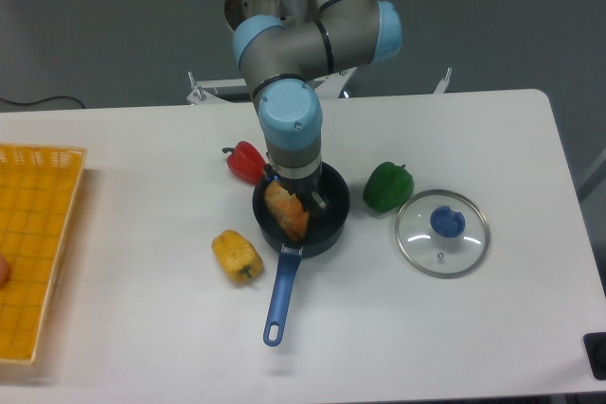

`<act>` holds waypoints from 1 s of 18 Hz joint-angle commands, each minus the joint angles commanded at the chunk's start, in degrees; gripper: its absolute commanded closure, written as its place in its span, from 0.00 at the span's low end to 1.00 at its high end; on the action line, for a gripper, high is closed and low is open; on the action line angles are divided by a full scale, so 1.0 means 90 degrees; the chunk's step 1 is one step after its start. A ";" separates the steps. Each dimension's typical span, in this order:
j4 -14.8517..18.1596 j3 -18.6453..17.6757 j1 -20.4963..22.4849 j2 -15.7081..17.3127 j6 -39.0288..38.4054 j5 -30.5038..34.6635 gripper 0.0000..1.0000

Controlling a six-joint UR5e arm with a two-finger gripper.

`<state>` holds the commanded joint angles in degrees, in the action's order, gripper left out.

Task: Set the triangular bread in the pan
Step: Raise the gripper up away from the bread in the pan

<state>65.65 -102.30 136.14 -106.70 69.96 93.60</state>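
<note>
Golden-brown and tilted, the triangular bread (287, 212) sits right under your hand (295, 203), inside the rim of the pan (331, 218) on its handle side. The fingers are mostly hidden by the wrist, so you cannot tell from this view whether they are clamped on the bread or have let go; the bread's steep lean suggests it is either held or propped against the pan wall. Its long axis runs from upper left down to lower right, with the lower corner close to where the blue handle (280, 292) meets the pan.

The relation that matters for you: the bread is directly below the hand and within the pan's outline, so the remaining move looks like a straight release and lift, not a sideways carry.

Watch your room. The red pepper (245, 161) lies just beside the pan on the far left, the green pepper (387, 185) just beside it on the right, and the yellow pepper (236, 254) near the handle. The glass lid (441, 232) rests further right. Straight up is your open way; the orange basket (38, 249) at the table's left edge is well apart.
</note>
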 joint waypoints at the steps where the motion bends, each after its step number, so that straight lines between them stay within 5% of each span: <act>1: -0.0010 0.0000 0.0000 0.0010 -0.0010 0.0000 0.55; 4: 0.0000 0.0019 0.0000 0.0029 -0.0019 0.0000 0.51; 5: 0.0000 0.0039 0.0000 0.0049 -0.0020 0.0000 0.42; 7: 0.0010 0.0224 0.0000 0.0068 -0.0020 0.0019 0.00; 18: 0.0059 0.0986 0.0176 0.0283 0.0039 -0.0010 0.00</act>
<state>66.18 -93.43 137.72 -104.15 70.31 93.52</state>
